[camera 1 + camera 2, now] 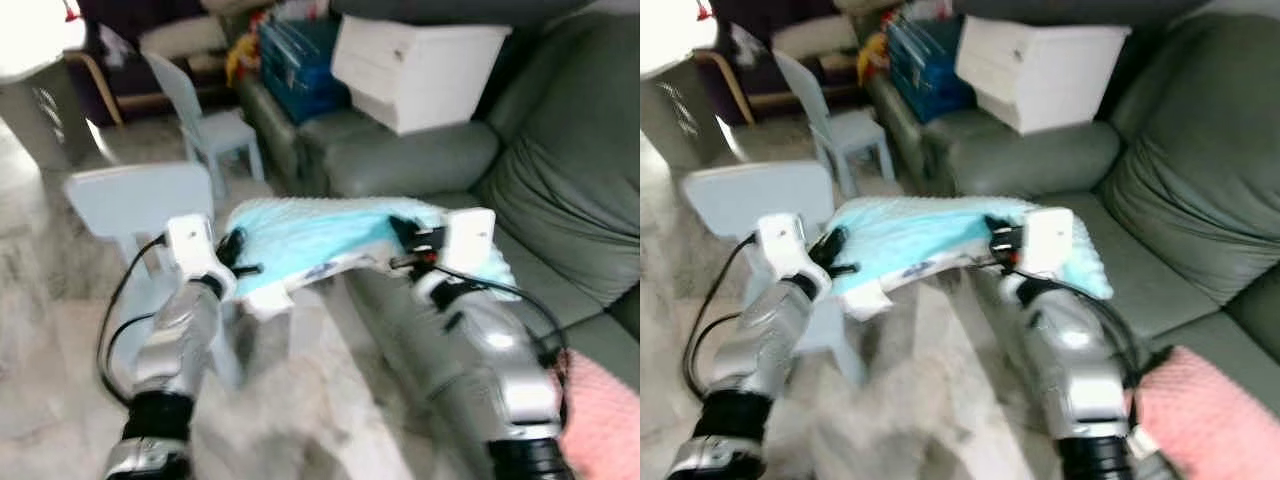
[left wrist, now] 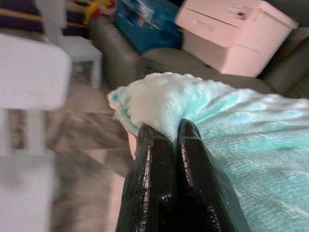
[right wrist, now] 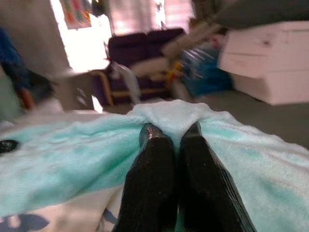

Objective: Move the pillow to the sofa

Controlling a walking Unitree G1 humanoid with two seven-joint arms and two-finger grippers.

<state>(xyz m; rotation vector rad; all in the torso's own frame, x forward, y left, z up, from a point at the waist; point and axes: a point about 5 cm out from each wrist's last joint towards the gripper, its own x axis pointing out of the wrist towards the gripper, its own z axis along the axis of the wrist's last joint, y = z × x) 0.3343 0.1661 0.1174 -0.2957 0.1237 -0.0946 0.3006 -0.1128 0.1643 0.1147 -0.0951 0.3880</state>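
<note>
A light turquoise fuzzy pillow (image 1: 320,235) hangs in the air between my two arms, partly over the front edge of the grey-green sofa (image 1: 560,180). My left gripper (image 1: 238,255) is shut on the pillow's left end; in the left wrist view its fingers (image 2: 166,145) pinch the fabric (image 2: 231,125). My right gripper (image 1: 405,240) is shut on the pillow's right end, and the right wrist view shows both fingers (image 3: 159,145) pressed into the plush (image 3: 72,159). A white patterned underside (image 1: 300,275) shows along the pillow's near edge.
A white storage box (image 1: 415,65) sits on the sofa's far seat beside blue items (image 1: 300,55). Two pale blue plastic chairs (image 1: 140,200) (image 1: 215,130) stand on the marble floor to the left. A pink cloth (image 1: 600,420) lies at the near right.
</note>
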